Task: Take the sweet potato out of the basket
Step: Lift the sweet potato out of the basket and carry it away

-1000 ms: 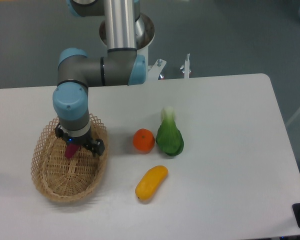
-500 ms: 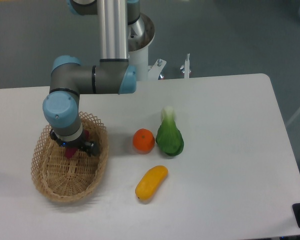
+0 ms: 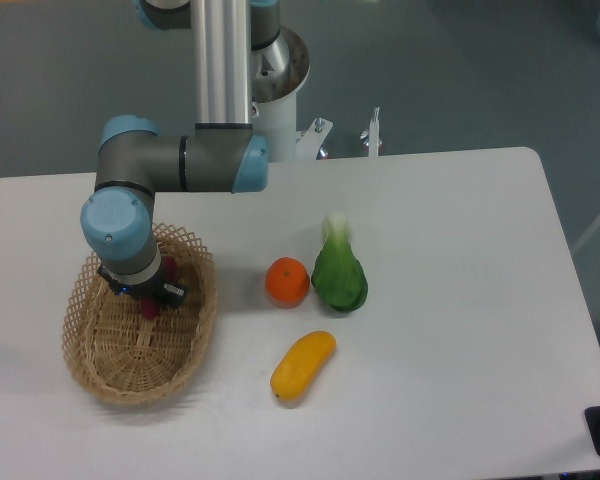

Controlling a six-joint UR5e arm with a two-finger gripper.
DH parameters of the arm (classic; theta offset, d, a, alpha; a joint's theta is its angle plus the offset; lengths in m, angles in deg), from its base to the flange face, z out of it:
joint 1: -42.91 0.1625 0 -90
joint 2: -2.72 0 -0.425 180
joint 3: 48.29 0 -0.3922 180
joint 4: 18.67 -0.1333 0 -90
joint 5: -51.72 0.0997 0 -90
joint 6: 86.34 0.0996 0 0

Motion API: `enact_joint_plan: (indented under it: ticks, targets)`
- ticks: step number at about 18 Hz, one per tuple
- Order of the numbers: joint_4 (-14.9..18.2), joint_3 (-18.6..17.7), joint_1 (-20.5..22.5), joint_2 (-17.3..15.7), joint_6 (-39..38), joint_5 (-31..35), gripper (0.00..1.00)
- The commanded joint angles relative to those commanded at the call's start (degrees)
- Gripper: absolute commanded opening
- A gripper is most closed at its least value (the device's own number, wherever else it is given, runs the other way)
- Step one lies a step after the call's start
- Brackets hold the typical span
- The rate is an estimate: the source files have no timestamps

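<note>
Now: arm bent down over basket at left side of table. Gripper low inside basket, mostly hidden under wrist; fingers closing. Sweet potato in basket, only magenta bits visible at gripper tip. Orange, green vegetable side by side mid-table; yellow fruit just below them.

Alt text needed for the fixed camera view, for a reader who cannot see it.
A robot arm's gripper reaches down into a wicker basket at the table's left, with a magenta sweet potato at its fingers. To the right on the white table lie an orange, a green vegetable and a yellow fruit.
</note>
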Motion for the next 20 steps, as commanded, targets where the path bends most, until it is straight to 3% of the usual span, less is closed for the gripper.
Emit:
enact_joint_plan:
  ticks: [5,9,16,20]
  targets:
    - [0.3,1.2,2.6,-3.0,0.0,-1.3,0.06]
    - [0.4,4.4,5.7,-3.5,0.1,-1.7,0.06]
    - [0.5,8.1,13.6,-4.8,1.7,-1.3,0.06]
    - [0.5,8.2,19.0,-4.8,7.6,-1.1,0.06]
